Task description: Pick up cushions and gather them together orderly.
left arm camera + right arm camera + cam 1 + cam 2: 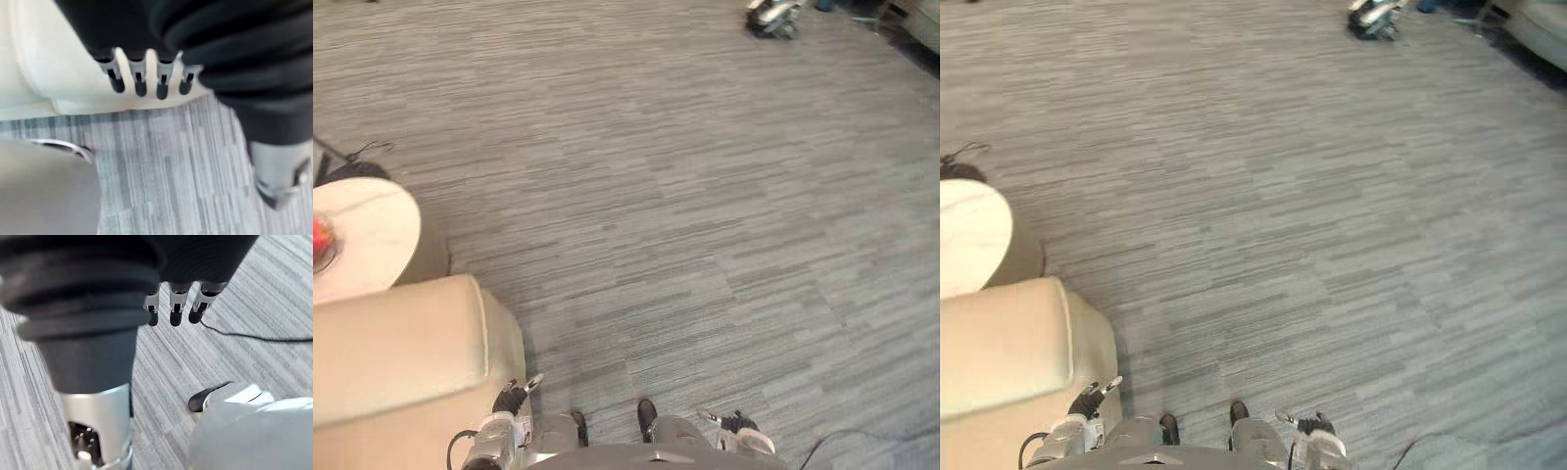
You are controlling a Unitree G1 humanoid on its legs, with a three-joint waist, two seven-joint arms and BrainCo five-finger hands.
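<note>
A cream padded seat [401, 352] with a rounded, cushion-like top stands at my lower left; I cannot tell whether it is a loose cushion or the arm of a sofa. My left hand [512, 396] hangs right beside its near corner, fingers [139, 81] straight and holding nothing, with the cream upholstery [54, 63] close behind them. At my lower right, my right hand [736, 424] hangs over the grey carpet [230, 289]; its fingers [173, 308] are also relaxed and empty.
A round white table [372, 230] with a red thing [319, 240] on it stands behind the cream seat at the left edge. Dark and pale objects [771, 17] lie far off at the top right. Grey striped carpet [685, 196] covers the floor ahead.
</note>
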